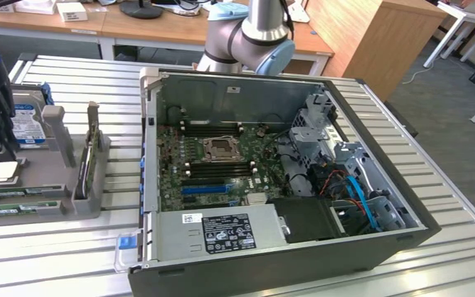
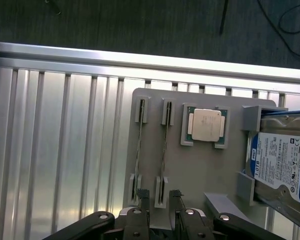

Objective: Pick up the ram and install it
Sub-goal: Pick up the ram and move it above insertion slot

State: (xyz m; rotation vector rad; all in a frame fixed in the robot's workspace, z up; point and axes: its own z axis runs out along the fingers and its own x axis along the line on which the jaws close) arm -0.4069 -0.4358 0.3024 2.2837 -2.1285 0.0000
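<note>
**Slightly open over the ram**

Well above the grey holder (image 2: 190, 170), with the fingers (image 2: 142, 200) held slightly apart and gripping nothing. Above one end of the ram (image 2: 164, 150), which stands on its long edge between two pairs of slotted posts, untouched, with a gap on either side. Just past one finger, a second ram stick (image 2: 138, 150), parked the same way and parallel. On the ram's other side, flat in a square pocket, the silver processor (image 2: 206, 124). Beyond that, tilted in its cradle, the blue-labelled hard drive (image 2: 285, 165).

Over to the exterior view. At the exterior view's left, holder and parts together on the ribbed metal tabletop (image 1: 460, 204), ram in the lower left corner. Across the centre and right, the open computer case (image 1: 402, 235), lying on its side with the green motherboard (image 1: 221, 179) exposed. Long dark memory slots (image 1: 217, 164) just beside the processor socket (image 1: 221, 148). Ram and case well apart, nothing installed yet. At upper centre, the grey arm (image 1: 250, 37) rising behind the case.
</note>
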